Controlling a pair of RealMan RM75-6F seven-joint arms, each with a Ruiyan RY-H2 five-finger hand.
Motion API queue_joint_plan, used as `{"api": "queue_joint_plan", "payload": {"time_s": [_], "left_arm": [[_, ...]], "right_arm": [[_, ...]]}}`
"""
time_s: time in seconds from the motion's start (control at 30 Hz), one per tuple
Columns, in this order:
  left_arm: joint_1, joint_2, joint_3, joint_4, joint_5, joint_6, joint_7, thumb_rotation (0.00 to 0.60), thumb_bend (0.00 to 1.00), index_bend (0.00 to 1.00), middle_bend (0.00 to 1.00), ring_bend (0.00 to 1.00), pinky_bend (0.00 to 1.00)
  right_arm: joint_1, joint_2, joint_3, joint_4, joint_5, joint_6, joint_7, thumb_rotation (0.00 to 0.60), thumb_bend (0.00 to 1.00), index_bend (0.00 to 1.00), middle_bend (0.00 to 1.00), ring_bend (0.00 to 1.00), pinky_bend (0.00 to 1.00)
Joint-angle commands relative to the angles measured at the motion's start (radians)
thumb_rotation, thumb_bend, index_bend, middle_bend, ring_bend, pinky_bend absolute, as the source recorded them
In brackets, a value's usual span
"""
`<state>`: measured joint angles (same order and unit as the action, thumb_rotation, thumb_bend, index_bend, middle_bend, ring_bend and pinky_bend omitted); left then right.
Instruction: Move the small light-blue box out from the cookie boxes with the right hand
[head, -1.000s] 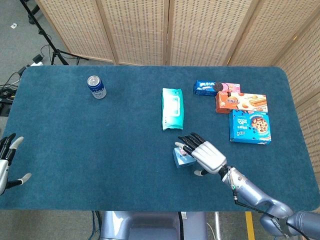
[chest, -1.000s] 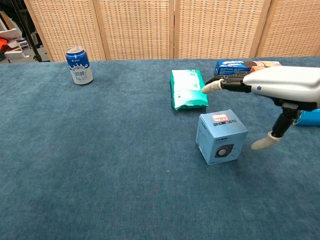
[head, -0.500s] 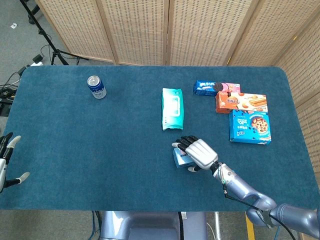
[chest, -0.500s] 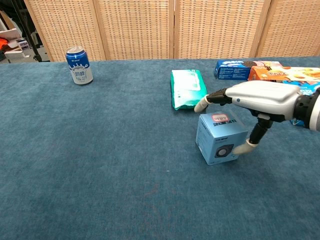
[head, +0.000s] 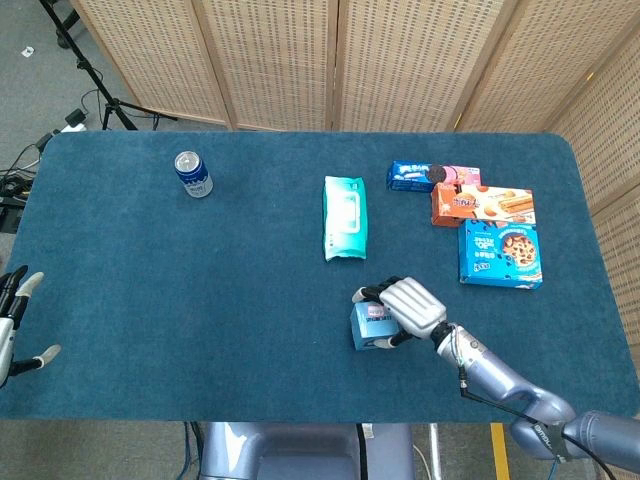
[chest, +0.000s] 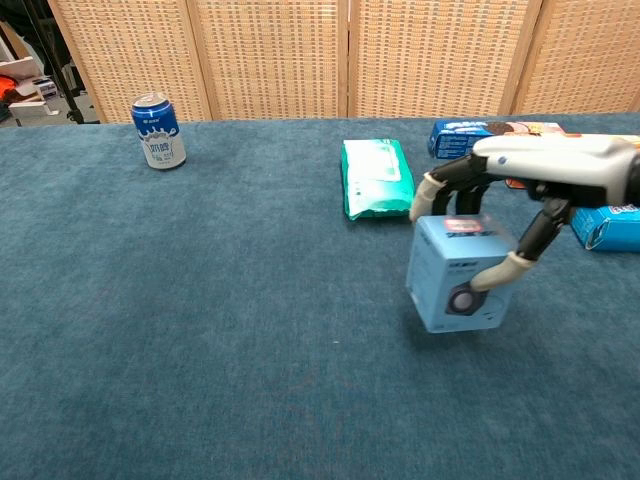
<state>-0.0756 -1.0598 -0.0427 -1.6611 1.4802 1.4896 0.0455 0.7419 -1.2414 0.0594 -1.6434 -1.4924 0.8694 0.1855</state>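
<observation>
Your right hand (chest: 520, 190) grasps the small light-blue box (chest: 459, 272), fingers over its top and thumb against its front. The box sits near the front of the blue table (head: 200, 270), just below the green wipes pack (head: 345, 217) and well apart from the cookie boxes (head: 485, 220). Your left hand (head: 12, 320) hovers open above the table's left edge.

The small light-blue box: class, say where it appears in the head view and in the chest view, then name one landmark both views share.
Head view: the small light-blue cardboard box sits low, right of centre, gripped by the right hand.
Chest view: the box is right of centre, in the same hand.
Shared landmark: the green wipes pack, just beyond the box.
</observation>
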Motion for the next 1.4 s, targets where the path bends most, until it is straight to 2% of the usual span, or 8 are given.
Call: {"api": "queue_joint_plan", "payload": {"time_s": [0.03,0.2,0.3,0.4,0.5,1.0,1.17,1.4], "left_arm": [[0.002,0.0,0.001,-0.002,0.004,0.006,0.001,0.6,0.0,0.0,0.0,0.0,0.0],[0.001,0.0,0.0,-0.002,0.002,0.003,0.002,0.6,0.0,0.0,0.0,0.0,0.0],[-0.001,-0.001,0.001,-0.002,0.0,-0.003,0.008,0.6,0.0,0.0,0.0,0.0,0.0],[-0.001,-0.003,0.0,-0.002,-0.002,-0.003,0.011,0.6,0.0,0.0,0.0,0.0,0.0],[-0.001,-0.003,-0.001,-0.002,-0.004,-0.002,0.01,0.6,0.0,0.0,0.0,0.0,0.0],[-0.002,-0.004,0.002,-0.002,0.007,0.0,0.01,0.6,0.0,0.0,0.0,0.0,0.0],[-0.003,-0.001,0.006,-0.001,0.01,-0.005,0.003,0.6,0.0,0.0,0.0,0.0,0.0],[0.002,0.0,0.009,-0.003,0.02,0.005,0.001,0.6,0.0,0.0,0.0,0.0,0.0]], "right_arm": [[0.092,0.187,0.018,-0.127,0.167,-0.263,0.074,0.6,0.62,0.49,0.55,0.5,0.34],[0.2,0.246,0.01,-0.099,0.293,-0.565,0.154,0.6,0.62,0.49,0.55,0.5,0.34],[0.216,0.215,0.005,-0.046,0.316,-0.613,0.164,0.6,0.61,0.49,0.54,0.5,0.34],[0.215,0.191,-0.001,-0.018,0.322,-0.61,0.156,0.6,0.38,0.35,0.26,0.24,0.28],[0.209,0.177,-0.001,-0.009,0.323,-0.599,0.153,0.6,0.03,0.03,0.0,0.0,0.08],[0.032,0.145,0.013,-0.068,0.187,-0.098,-0.078,0.6,0.0,0.0,0.0,0.0,0.02],[-0.072,0.173,-0.045,-0.115,0.022,0.093,-0.14,0.6,0.0,0.0,0.0,0.0,0.02],[-0.126,0.141,-0.115,-0.049,-0.082,0.131,-0.162,0.6,0.0,0.0,0.0,0.0,0.02]]}}
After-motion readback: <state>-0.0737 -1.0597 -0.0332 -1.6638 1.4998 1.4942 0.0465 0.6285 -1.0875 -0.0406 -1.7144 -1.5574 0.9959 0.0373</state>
